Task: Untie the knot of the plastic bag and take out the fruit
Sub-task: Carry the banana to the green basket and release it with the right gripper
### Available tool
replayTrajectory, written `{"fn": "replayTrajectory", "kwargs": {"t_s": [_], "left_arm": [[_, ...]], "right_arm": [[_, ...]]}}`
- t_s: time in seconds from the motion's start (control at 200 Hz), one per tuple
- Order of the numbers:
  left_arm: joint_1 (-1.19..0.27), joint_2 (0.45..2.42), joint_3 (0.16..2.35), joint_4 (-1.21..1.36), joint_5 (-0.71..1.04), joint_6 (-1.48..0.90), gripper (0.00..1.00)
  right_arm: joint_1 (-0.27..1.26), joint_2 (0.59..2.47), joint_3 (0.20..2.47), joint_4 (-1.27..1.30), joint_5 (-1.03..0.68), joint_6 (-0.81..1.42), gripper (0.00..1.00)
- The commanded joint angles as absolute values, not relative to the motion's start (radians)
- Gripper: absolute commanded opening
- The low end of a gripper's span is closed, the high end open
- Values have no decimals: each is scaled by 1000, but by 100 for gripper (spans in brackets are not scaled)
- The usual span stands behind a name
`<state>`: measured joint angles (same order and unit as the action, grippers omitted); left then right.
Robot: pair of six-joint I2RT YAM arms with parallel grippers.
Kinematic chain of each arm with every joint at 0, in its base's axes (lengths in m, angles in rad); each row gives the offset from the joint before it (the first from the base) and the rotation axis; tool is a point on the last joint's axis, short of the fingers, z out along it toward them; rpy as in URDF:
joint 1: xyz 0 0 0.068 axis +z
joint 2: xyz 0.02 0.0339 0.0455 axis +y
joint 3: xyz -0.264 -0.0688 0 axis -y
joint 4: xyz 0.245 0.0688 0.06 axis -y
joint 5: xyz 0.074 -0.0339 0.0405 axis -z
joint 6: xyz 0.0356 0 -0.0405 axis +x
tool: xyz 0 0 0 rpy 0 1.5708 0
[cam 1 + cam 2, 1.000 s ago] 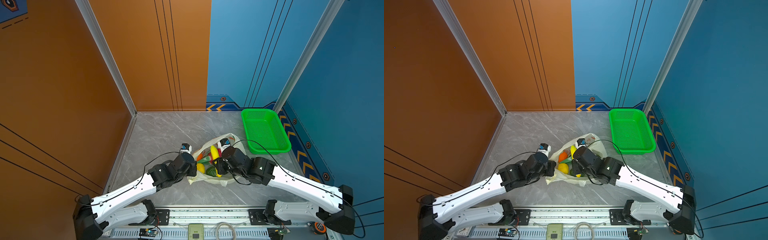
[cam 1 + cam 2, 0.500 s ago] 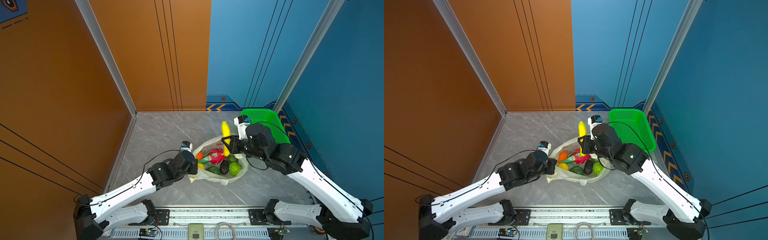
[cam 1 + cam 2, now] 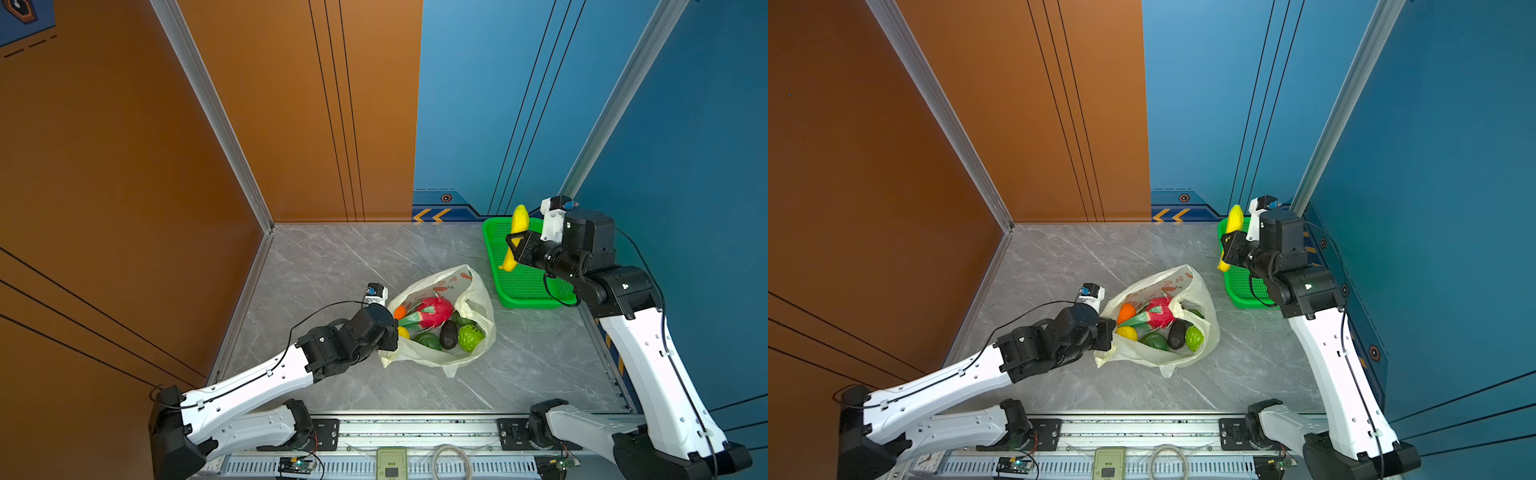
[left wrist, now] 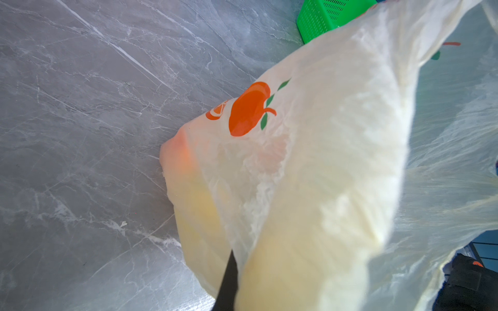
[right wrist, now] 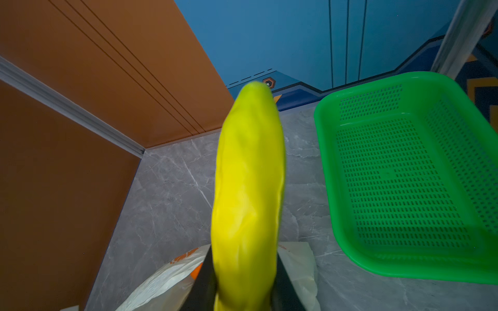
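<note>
Banana (image 3: 519,219) is out! The right gripper (image 3: 516,246), fingers narrow around it, holds it upright beside the green basket (image 3: 530,300), at two o'clock from the plastic bag (image 3: 478,291). The left gripper (image 3: 395,338), fingers shut on the bag's nine o'clock rim, anchors it on the desk (image 3: 332,270), mouth open over the remaining fruit (image 3: 434,311).

bare grey tabletop (image 3: 332,270) lies open behind and left of the plastic bag (image 3: 473,286). the green basket (image 3: 536,300) fills the far right corner, the right gripper (image 3: 515,247) and its banana (image 3: 519,220) raised beside it; the left gripper (image 3: 392,334) occupies the bag's left rim.
</note>
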<state>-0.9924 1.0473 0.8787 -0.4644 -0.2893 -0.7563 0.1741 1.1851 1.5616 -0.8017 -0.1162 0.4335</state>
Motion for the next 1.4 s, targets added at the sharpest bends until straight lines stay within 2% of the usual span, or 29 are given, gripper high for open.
{"fn": "replayTrajectory", "kwargs": {"t_s": [0.0,0.195,0.33,0.666,0.751,0.821,0.901,0.996,1.147,1.232,1.397], "left_arm": [[-1008,1032,905,-481,-327,-743,0],[-1015,1026,901,-480,-339,-750,0],[-1023,1026,907,-480,-349,-750,0],[-1035,1043,925,-473,-362,-751,0],[-1039,1050,932,-472,-365,-750,0],[-1042,1055,937,-472,-364,-747,0],[-1044,1058,943,-471,-366,-746,0],[-1044,1060,941,-467,-364,-743,0],[-1046,1056,936,-462,-357,-739,0],[-1046,1050,932,-460,-354,-737,0],[-1047,1036,930,-459,-353,-728,0]], "right_arm": [[77,1255,1556,-826,-151,325,1],[4,1444,1543,-811,43,190,0],[-12,1590,1566,-790,113,147,0],[-8,1878,1636,-750,151,103,2],[-6,1916,1647,-751,152,100,10],[-6,1923,1650,-753,152,103,29],[-5,1907,1647,-759,141,111,45],[4,1872,1636,-775,132,113,57],[22,1776,1610,-822,112,127,69],[46,1695,1596,-863,80,151,72],[167,1488,1591,-977,12,215,82]]}}
